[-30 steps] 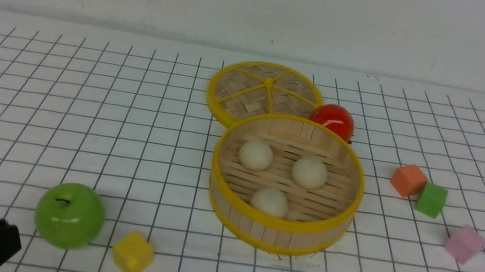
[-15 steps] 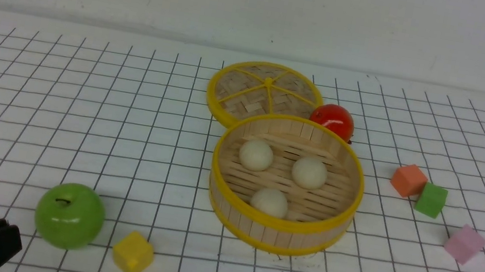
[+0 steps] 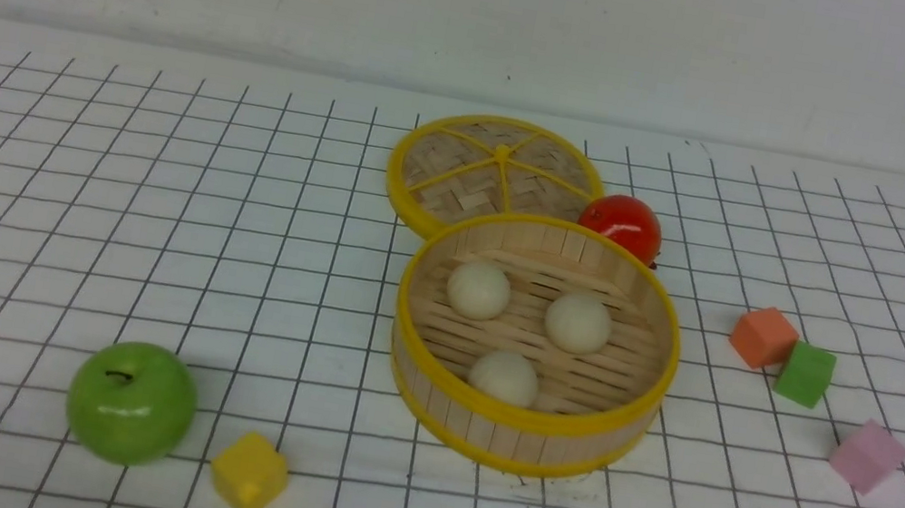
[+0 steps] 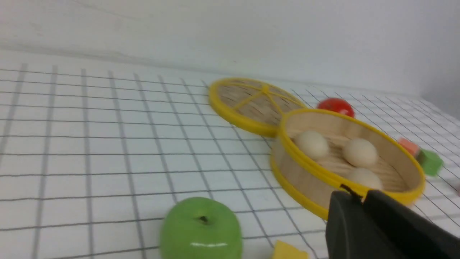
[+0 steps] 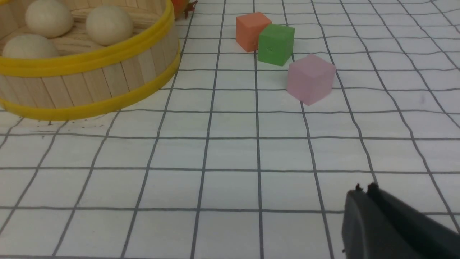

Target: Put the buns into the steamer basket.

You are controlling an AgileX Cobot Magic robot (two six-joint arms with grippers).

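Cream-white, matte: three buns (image 3: 479, 290), (image 3: 578, 322), (image 3: 504, 377), all resting on the slatted floor inside the steamer basket (image 3: 522, 417). None left out on the table. Two toward the far wall, side by side but apart; third nearer the front rim, partly hidden behind it. Basket upright on the gridded table (image 3: 53, 224), right of centre in the front view.

Progress, judged from the layout: task looks complete. No bun outside the basket in any view. Nothing evidently left except perhaps parking the arms; fitting the lid not asked for.

Outward from the basket: flat woven lid (image 3: 495, 174) just behind, its near edge overlapped by the basket rim. Red tomato-like fruit (image 3: 621, 224) at the basket's far right, close against it. Orange cube (image 3: 762, 336) and green cube (image 3: 805, 373) touching, off to the right; pink cube (image 3: 867, 455) nearer, apart. Green apple (image 3: 131, 402) and yellow cube (image 3: 248, 474) at front left.

Left gripper (image 4: 361, 196): jaws together, nothing between them, raised at the front-left corner, well clear of the basket. Right gripper (image 5: 364, 189): jaws pressed together, empty, over bare grid near the cubes.

Writing, brands, labels: none legible anywhere.
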